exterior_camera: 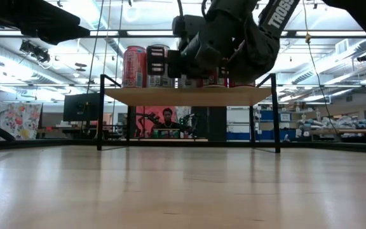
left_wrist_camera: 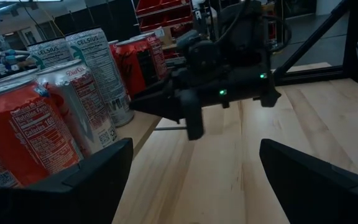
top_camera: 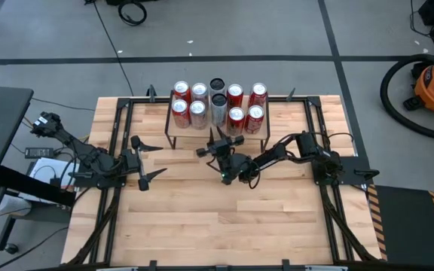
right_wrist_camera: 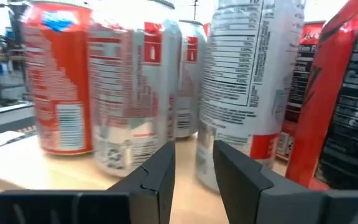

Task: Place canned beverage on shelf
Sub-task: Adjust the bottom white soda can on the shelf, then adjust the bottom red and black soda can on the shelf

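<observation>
Facing cans [left_wrist_camera: 73, 99] labelled CELSIUS on shelf [top_camera: 215, 132], right gripper [right_wrist_camera: 191, 171] jaws narrowly parted, empty, left gripper [top_camera: 151, 159] jaws wide, empty

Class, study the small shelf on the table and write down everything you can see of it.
The shelf is a low rectangular rack: a light wood plank top on thin black metal legs, standing upright at the table's far edge. Ten cans stand on top in two rows, red, silver and dark. The space underneath looks open. The right gripper hovers just before it, not touching.

red and silver drink cans [top_camera: 218, 104]: two rows on small wood-topped black-legged shelf [top_camera: 173, 128] | shelf: far middle of wooden table [top_camera: 224, 226] | right gripper [top_camera: 215, 144]: just before shelf | left gripper [top_camera: 151, 159]: left of it
</observation>
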Action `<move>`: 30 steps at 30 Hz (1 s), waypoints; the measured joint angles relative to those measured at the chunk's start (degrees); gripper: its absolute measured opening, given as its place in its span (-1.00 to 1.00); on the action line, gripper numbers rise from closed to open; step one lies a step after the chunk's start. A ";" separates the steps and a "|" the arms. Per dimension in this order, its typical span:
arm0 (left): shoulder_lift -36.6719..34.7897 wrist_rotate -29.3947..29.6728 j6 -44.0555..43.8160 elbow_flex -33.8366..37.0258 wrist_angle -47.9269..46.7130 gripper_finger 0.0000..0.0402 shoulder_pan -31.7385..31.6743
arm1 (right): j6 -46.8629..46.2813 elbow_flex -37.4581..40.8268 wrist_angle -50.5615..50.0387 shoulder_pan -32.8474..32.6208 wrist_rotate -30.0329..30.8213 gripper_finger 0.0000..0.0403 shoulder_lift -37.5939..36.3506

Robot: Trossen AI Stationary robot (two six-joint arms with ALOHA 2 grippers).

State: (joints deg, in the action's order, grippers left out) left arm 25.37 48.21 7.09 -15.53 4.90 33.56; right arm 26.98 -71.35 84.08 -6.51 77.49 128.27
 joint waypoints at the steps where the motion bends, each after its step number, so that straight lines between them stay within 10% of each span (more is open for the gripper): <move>1: 0.00 0.00 0.00 0.00 0.00 0.80 0.00 | 0.00 0.00 0.57 -0.50 0.00 -0.41 0.00; 12: -0.05 -3.42 -0.21 -2.10 -3.48 0.80 0.04 | 19.60 -6.59 3.69 -11.04 4.89 -0.43 -4.13; 20: -1.11 -8.92 -0.48 -5.75 -6.42 0.80 0.04 | 20.48 -4.09 -0.77 -12.26 -4.34 -0.57 -11.98; 26: -3.94 -9.03 -0.48 -7.42 -6.65 0.80 0.04 | 2.24 -4.11 -33.50 -10.52 -10.38 -0.68 -21.49; 30: -4.94 -9.03 -0.71 -9.30 -6.64 0.80 0.04 | -20.24 -7.31 -63.11 -7.38 -28.26 -0.74 -28.34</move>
State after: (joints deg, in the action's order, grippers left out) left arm 20.43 39.18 6.39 -24.83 -1.74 33.61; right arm 6.74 -78.67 20.98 -13.89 49.23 99.92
